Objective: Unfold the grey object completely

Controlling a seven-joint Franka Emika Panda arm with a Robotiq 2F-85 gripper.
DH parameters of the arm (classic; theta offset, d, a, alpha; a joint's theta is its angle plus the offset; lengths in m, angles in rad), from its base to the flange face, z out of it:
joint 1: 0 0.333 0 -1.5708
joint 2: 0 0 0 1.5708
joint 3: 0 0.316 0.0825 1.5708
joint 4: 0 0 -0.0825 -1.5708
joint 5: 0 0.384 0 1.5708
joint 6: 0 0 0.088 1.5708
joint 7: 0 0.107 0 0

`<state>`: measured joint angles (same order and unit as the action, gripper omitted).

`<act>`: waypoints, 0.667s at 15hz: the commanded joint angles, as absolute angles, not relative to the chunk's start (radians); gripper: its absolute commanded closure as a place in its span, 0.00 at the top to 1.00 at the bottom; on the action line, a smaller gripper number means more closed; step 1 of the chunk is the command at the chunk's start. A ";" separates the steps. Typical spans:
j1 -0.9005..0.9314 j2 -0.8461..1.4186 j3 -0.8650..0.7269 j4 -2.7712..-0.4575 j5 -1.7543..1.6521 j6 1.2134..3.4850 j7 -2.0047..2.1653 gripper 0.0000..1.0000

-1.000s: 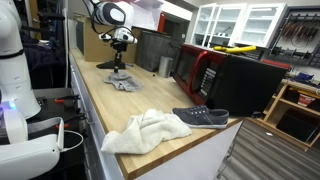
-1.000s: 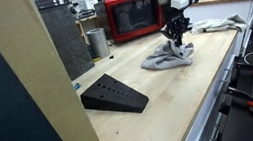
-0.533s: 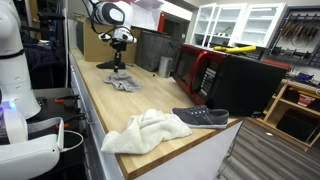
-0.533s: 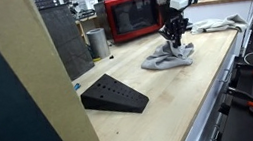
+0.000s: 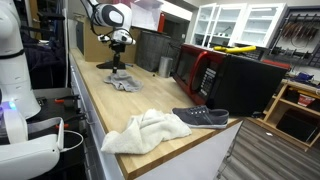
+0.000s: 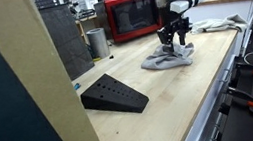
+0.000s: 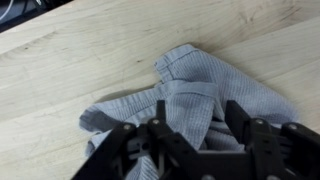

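Observation:
The grey object (image 7: 190, 80) is a thin light-grey cloth lying crumpled and folded over itself on the wooden counter, seen in both exterior views (image 5: 124, 84) (image 6: 168, 59). My gripper (image 7: 197, 112) hangs straight over its middle, pointing down (image 6: 174, 41) (image 5: 119, 70). The black fingers (image 7: 160, 108) stand wide apart, open, with a raised ridge of the cloth between them but not pinched. The cloth's part nearest the wrist is hidden behind the gripper body.
A white fluffy towel (image 5: 147, 131) and a dark grey shoe (image 5: 202, 117) lie at one end of the counter (image 5: 100, 100). A black wedge (image 6: 113, 95), a metal cup (image 6: 97, 42) and a red microwave (image 6: 134, 17) stand around the cloth.
The jaws have spread from nearly shut to wide apart, letting go of the cloth's pinched peak, which has sunk back down. The arm has barely moved.

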<state>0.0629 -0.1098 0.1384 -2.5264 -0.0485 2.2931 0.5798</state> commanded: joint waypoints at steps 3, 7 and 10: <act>0.070 -0.089 0.138 -2.534 -0.059 2.339 0.593 0.16; 0.078 -0.121 0.140 -2.521 -0.041 2.317 0.584 0.00; 0.076 -0.172 0.140 -2.508 -0.057 2.296 0.592 0.01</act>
<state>0.0741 -0.1055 0.1385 -2.5158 -0.0491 2.3190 0.5797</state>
